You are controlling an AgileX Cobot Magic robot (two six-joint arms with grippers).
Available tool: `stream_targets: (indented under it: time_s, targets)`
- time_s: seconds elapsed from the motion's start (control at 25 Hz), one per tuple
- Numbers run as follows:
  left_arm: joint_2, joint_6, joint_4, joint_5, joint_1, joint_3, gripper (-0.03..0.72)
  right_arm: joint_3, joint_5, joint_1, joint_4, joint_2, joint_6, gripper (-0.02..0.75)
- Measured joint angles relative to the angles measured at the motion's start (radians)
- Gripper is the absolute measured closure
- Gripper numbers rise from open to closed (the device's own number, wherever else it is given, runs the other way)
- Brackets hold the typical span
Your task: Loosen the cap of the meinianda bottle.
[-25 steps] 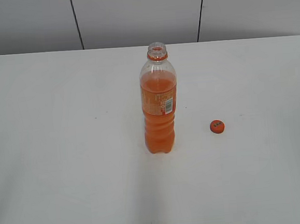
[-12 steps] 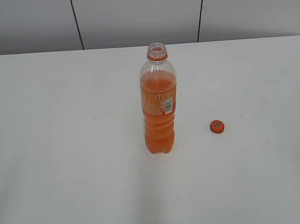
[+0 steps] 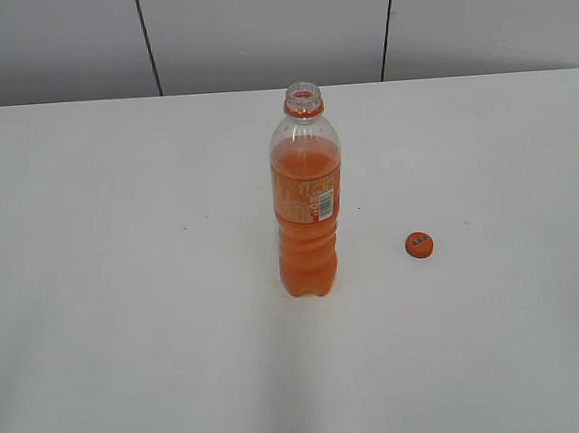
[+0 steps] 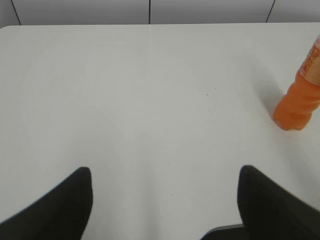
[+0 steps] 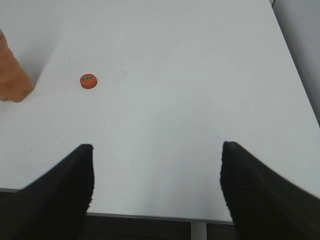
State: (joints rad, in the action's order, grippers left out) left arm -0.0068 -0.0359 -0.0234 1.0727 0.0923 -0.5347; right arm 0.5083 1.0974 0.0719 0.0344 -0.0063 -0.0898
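Nothing was seen to have moved since the earlier exterior frames: bottle and cap kept their places. At the centre of the exterior view the meinianda bottle (image 3: 308, 200) was stood upright on the white table (image 3: 125, 290), its mouth uncovered and only the orange neck ring left around it. Lower right of the bottle, well apart from it, the cap (image 3: 419, 244) was laid flat on the table with its dark mark upward. In the left wrist view the left gripper (image 4: 165, 200) was held with its jaws released and spread wide, nothing between them, the bottle at the right edge. In the right wrist view the right gripper (image 5: 157, 182) was likewise spread and unloaded, the cap at upper left.
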Motion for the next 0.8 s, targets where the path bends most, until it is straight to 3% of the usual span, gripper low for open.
stream_targets:
  time_s: [0.8]
  targets:
    - [0.000,0.000,0.000,0.000,0.000,0.000,0.165,0.000,0.000,0.000,0.000,0.000,-0.004,0.146]
